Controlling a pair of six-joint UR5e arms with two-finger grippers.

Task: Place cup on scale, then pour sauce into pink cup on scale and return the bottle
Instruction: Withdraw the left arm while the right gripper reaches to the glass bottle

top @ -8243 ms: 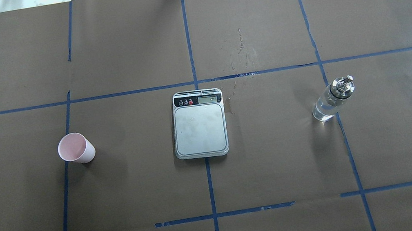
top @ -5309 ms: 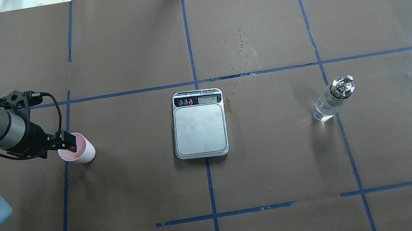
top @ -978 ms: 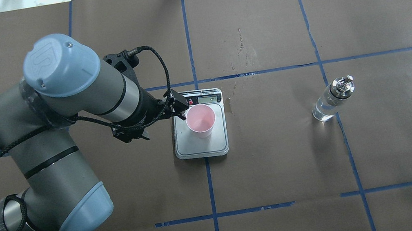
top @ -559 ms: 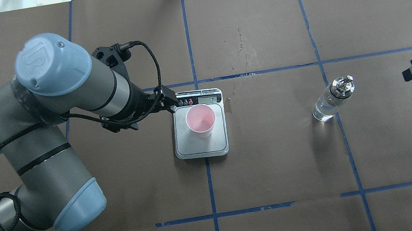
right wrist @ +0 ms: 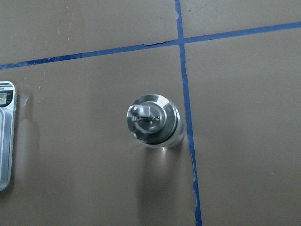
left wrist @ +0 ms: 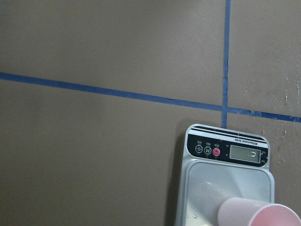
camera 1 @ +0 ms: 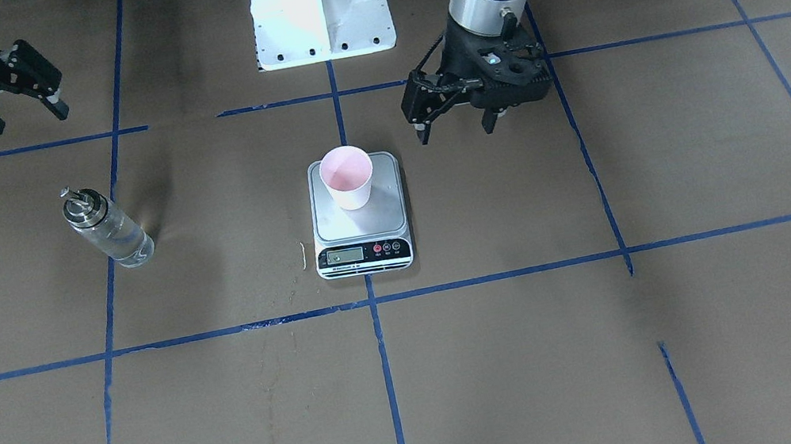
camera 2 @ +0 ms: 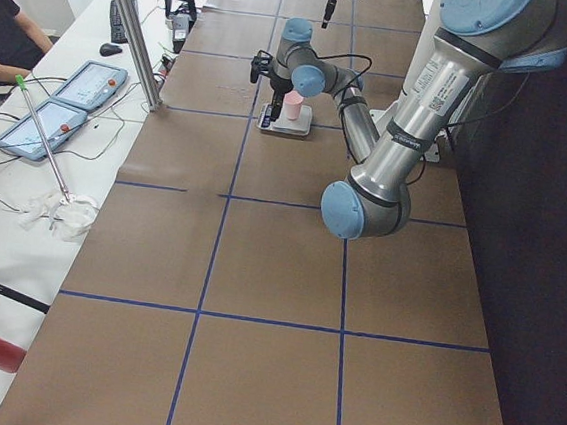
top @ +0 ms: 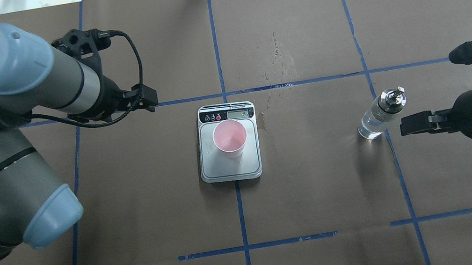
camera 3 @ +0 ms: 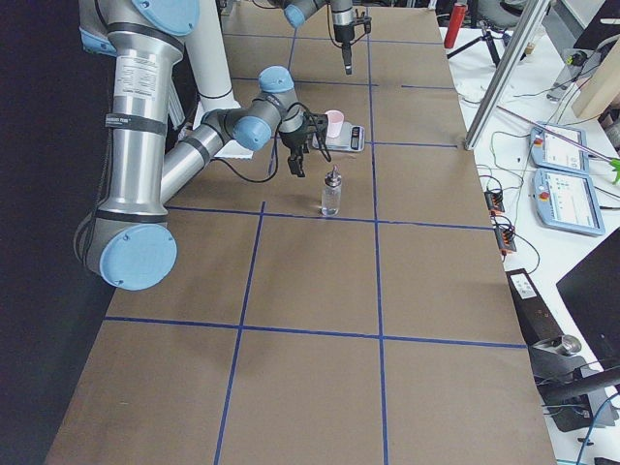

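cup (left wrist: 256, 215) cut off at left wrist view's bottom edge, scale (right wrist: 5, 141) cropped in right wrist view, display (left wrist: 244, 154) unreadable

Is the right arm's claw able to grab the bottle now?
Probably yes. The right gripper is open and close beside the bottle, with nothing standing between them.

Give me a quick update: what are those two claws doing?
Left gripper open, empty, clear of cup. Right gripper open, near bottle, not touching. Cup upright on scale. Nothing in the way.
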